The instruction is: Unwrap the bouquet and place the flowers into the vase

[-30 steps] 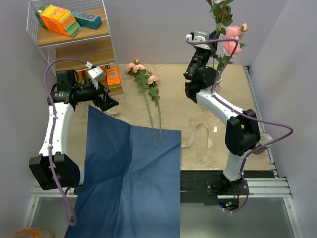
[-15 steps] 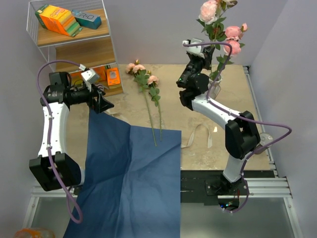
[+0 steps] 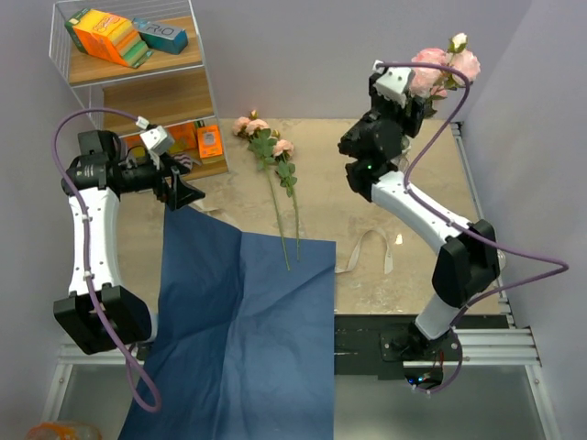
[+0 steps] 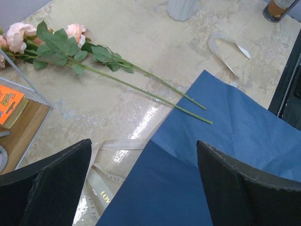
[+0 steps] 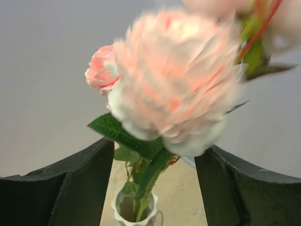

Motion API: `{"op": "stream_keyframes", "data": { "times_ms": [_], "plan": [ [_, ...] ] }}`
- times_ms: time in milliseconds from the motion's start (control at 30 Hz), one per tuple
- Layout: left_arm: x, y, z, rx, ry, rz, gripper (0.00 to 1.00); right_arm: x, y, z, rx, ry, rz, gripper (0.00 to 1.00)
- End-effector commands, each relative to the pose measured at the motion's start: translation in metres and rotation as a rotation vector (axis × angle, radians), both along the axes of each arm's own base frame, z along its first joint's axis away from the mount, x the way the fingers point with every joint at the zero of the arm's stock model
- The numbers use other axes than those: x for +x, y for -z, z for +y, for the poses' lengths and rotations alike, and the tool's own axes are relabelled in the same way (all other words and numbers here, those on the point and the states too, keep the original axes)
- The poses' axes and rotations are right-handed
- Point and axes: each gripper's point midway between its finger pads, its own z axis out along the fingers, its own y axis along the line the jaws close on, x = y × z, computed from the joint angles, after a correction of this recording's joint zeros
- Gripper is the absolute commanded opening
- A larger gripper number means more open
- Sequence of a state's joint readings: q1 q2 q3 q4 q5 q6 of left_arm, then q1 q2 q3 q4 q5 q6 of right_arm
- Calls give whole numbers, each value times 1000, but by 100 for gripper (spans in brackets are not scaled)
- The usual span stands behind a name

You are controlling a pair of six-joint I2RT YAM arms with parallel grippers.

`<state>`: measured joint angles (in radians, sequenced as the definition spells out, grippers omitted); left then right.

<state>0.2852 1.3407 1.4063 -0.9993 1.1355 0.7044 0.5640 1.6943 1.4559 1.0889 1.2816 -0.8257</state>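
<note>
Stems are down in the vase (image 5: 135, 209), the right fingers (image 5: 61, 183) stand open either side of those roses (image 5: 174, 80), the left fingers (image 4: 51, 183) gape empty too, so the next job looks to be fetching the flowers (image 4: 61, 44) lying on the counter (image 4: 155, 42) left of the vase.

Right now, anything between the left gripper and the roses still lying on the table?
Nothing visible. The left gripper, open, hovers over the blue paper and a flat cream ribbon. The roses lie beyond on bare tabletop, stem ends reaching the paper's edge.
</note>
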Motion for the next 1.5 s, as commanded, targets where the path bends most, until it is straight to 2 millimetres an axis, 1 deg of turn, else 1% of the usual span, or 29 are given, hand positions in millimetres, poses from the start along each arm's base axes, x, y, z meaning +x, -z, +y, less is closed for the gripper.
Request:
{"op": "stream_keyframes", "data": {
  "times_ms": [0, 33, 100, 133, 167, 200, 233, 267, 333, 467, 500, 600, 633, 733, 767, 800, 833, 933, 1000, 1033, 1067, 1100, 1133, 1200, 1233, 1267, 1333, 1367, 1467],
  "plan": [
    [-7, -22, -5, -22, 39, -62, 98, 6, -8, 0, 194, -102, 18, 75],
    [-7, -23, -5, -22, 40, -66, 98, 8, 9, 2, 170, -165, 142, 76],
    [-8, -24, -5, -23, 40, -63, 98, 8, -5, 0, 245, -220, 99, 80],
    [-9, -25, -5, -21, 41, -67, 98, 8, 1, -4, 233, -232, 158, 82],
    [-10, -25, -6, -22, 44, -64, 98, 8, -18, -2, 253, -272, 134, 84],
    [-11, -25, -6, -22, 46, -67, 98, 9, -23, -1, 264, -287, 138, 86],
    [-11, -27, -6, -22, 47, -70, 98, 7, -17, 0, 253, -288, 198, 87],
    [-12, -28, -7, -24, 49, -70, 97, 5, -40, 4, 275, -341, 161, 88],
    [-12, -32, -8, -28, 53, -75, 97, -5, -53, 7, 294, -403, 144, 91],
    [-13, -36, -9, -35, 54, -83, 97, -17, -64, 18, 307, -521, 130, 96],
    [-13, -37, -9, -35, 56, -86, 97, -22, -70, 18, 244, -530, 143, 96],
    [-12, -40, -8, -28, 43, -90, 97, -40, -115, 8, 128, -516, 66, 96],
    [-12, -41, -7, -27, 37, -89, 97, -51, -142, 6, 129, -533, 8, 95],
    [-8, -44, -6, -37, 13, -90, 97, -61, -161, 33, 65, -551, 23, 95],
    [-3, -46, -4, -30, 2, -117, 97, -62, -160, 44, 33, -545, 51, 95],
    [-1, -45, -3, -42, -16, -96, 99, -51, -141, 84, -52, -571, 146, 95],
    [1, -47, -1, -27, -35, -111, 99, -54, -137, 87, -64, -522, 176, 95],
    [6, -53, 5, 2, -90, -143, 99, -53, -109, 135, -128, -597, 242, 99],
    [9, -59, 7, 1, -122, -150, 99, -49, -90, 174, 7, -803, 226, 99],
    [11, -60, 11, 5, -151, -148, 99, -50, -62, 187, 22, -876, 284, 99],
    [15, -63, 12, 5, -165, -159, 99, -55, -45, 218, 101, -1030, 290, 99],
    [17, -64, 13, -4, -181, -143, 99, -58, -25, 233, 111, -1104, 321, 99],
    [17, -63, 14, -9, -186, -130, 99, -57, 18, 250, 106, -1161, 385, 99],
    [20, -62, 14, -24, -195, -100, 99, -47, 70, 259, 150, -1152, 481, 99],
    [19, -60, 13, -28, -191, -85, 99, -36, 121, 265, 156, -1124, 598, 99],
    [19, -60, 14, -30, -191, -77, 99, -22, 150, 258, 209, -1082, 655, 92],
    [18, -56, 13, -29, -184, -59, 99, -17, 199, 259, 249, -1073, 792, 89],
    [17, -56, 13, -22, -180, -65, 99, -11, 238, 260, 262, -1036, 878, 86],
    [15, -57, 14, -6, -180, -82, 99, -1, 285, 256, 276, -957, 950, 77]
  ]
}}
